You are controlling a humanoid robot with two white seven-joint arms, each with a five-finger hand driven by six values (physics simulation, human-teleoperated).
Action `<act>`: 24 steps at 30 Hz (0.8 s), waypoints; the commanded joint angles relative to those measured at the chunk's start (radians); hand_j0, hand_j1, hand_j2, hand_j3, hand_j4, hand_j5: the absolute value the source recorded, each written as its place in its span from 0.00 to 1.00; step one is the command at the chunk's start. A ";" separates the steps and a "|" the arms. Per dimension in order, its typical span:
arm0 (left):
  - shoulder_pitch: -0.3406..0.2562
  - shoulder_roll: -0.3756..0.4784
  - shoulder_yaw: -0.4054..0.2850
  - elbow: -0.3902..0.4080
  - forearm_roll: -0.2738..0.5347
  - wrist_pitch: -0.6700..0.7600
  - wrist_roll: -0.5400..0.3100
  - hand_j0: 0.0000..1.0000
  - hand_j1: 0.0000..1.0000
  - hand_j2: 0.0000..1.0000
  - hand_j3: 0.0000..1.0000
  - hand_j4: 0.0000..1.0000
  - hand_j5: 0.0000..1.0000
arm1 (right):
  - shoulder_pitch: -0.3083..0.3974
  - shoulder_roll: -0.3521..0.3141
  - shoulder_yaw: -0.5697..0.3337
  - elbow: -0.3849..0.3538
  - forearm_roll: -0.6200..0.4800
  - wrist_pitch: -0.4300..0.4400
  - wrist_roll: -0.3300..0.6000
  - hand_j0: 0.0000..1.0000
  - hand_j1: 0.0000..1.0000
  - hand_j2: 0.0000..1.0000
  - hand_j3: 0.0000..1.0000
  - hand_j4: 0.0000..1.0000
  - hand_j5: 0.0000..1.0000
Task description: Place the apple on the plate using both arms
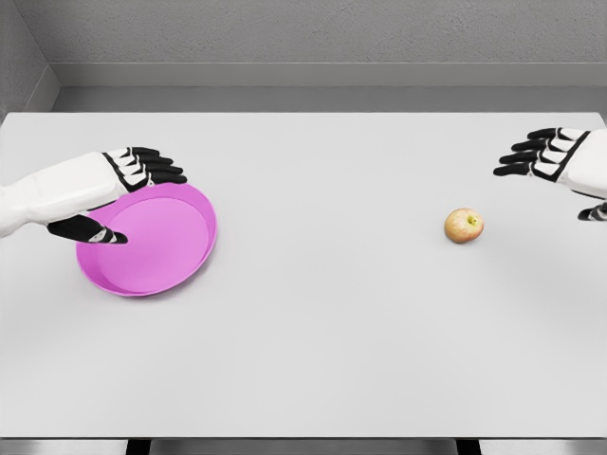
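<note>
A small yellow-red apple lies on the white table, right of the middle. A pink plate sits at the left. My left hand hovers over the plate's far-left rim, fingers spread and thumb reaching over the plate, holding nothing. At the right edge my right hand floats above the table, up and to the right of the apple and apart from it, its fingers extended and empty.
The white table stretches across the whole view, with its front edge near the bottom. A grey wall rises behind its far edge.
</note>
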 commanded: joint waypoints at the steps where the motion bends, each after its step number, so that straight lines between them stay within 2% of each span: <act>1: 0.000 0.001 0.000 0.000 0.006 0.001 0.000 1.00 1.00 1.00 1.00 1.00 1.00 | 0.000 0.002 0.001 0.000 -0.005 0.002 -0.001 1.00 1.00 1.00 1.00 1.00 1.00; 12: -0.003 -0.010 0.000 0.000 -0.008 0.001 -0.001 1.00 1.00 1.00 1.00 1.00 1.00 | -0.014 0.003 0.018 0.001 -0.030 0.002 -0.007 1.00 1.00 1.00 1.00 1.00 1.00; 17: -0.003 -0.011 0.000 0.000 -0.008 0.001 -0.001 1.00 1.00 1.00 1.00 1.00 1.00 | -0.043 0.053 0.118 0.008 -0.035 0.002 0.007 1.00 1.00 1.00 1.00 1.00 1.00; 19: -0.003 -0.011 -0.003 0.000 -0.008 0.001 -0.001 1.00 1.00 1.00 1.00 1.00 1.00 | -0.060 0.111 0.130 0.053 -0.050 0.002 0.067 1.00 1.00 1.00 1.00 1.00 1.00; 23: -0.003 -0.019 -0.005 0.000 -0.010 0.001 -0.020 1.00 1.00 1.00 1.00 1.00 1.00 | -0.179 0.237 0.164 0.218 -0.166 0.002 0.265 1.00 1.00 1.00 1.00 1.00 1.00; 24: -0.003 -0.020 -0.005 0.000 -0.010 0.001 -0.021 1.00 1.00 1.00 1.00 1.00 1.00 | -0.210 0.266 0.191 0.251 -0.191 0.002 0.265 1.00 1.00 1.00 1.00 1.00 1.00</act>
